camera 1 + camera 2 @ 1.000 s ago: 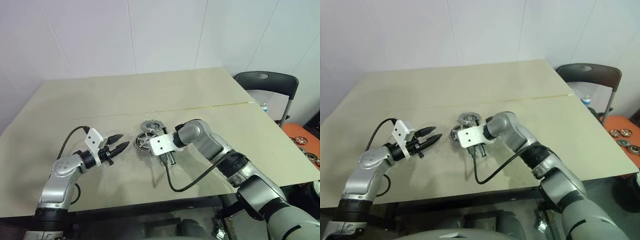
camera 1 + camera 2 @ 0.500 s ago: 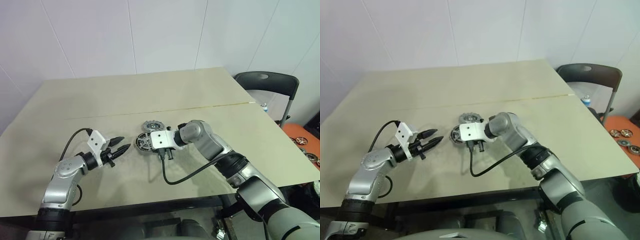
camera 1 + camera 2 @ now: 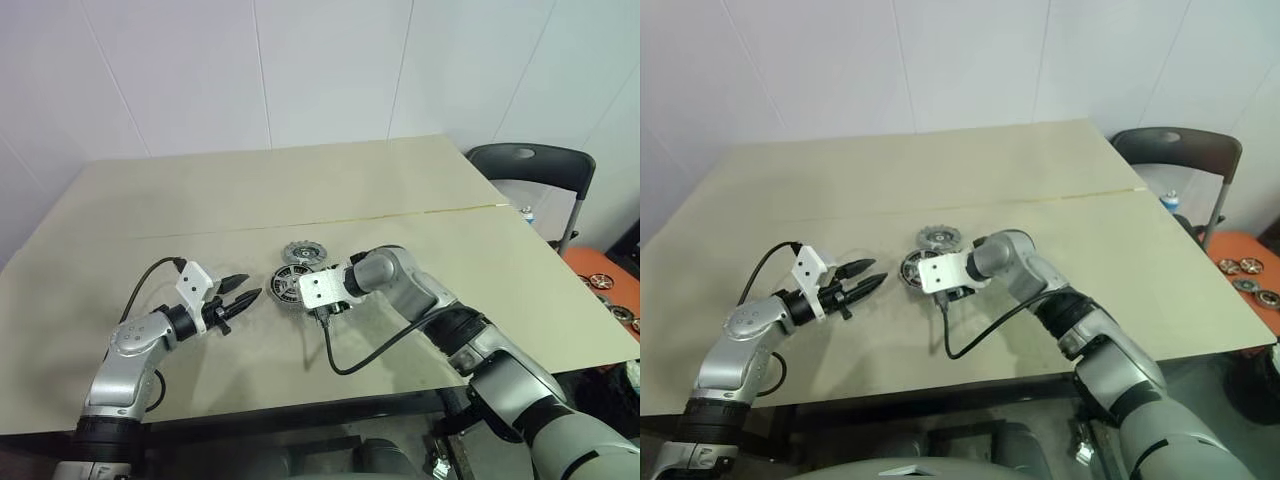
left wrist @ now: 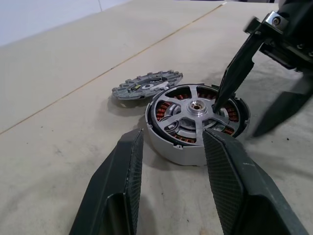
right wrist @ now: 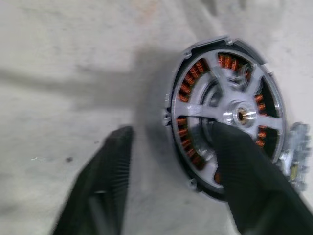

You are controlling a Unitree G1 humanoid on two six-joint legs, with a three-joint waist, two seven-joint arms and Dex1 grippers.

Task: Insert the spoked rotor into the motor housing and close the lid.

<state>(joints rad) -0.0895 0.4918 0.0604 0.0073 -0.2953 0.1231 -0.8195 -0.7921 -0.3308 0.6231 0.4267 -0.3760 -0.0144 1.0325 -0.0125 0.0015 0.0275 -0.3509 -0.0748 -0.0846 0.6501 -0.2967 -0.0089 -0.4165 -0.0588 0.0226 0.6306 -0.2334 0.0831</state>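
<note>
seating looks done: the spoked rotor (image 4: pixel 193 110) sits inside the motor housing (image 4: pixel 171 145) on the table (image 3: pixel 420 190); right gripper (image 5: pixel 168 169) spread, one finger over the spokes; left gripper (image 4: pixel 171 161) spread, empty; next, pick up the lid (image 4: pixel 146 85) just beside the housing.

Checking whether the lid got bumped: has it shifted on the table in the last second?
No. The lid lies just behind the motor housing, same distance from the table's seam line as before.

We see our right gripper (image 5: pixel 171 181) with fingers (image 5: pixel 105 181) spread, one over the spoked rotor (image 5: pixel 242 116) seated in the motor housing (image 5: pixel 188 88), the other above the bare desk (image 5: pixel 63 73).
</note>
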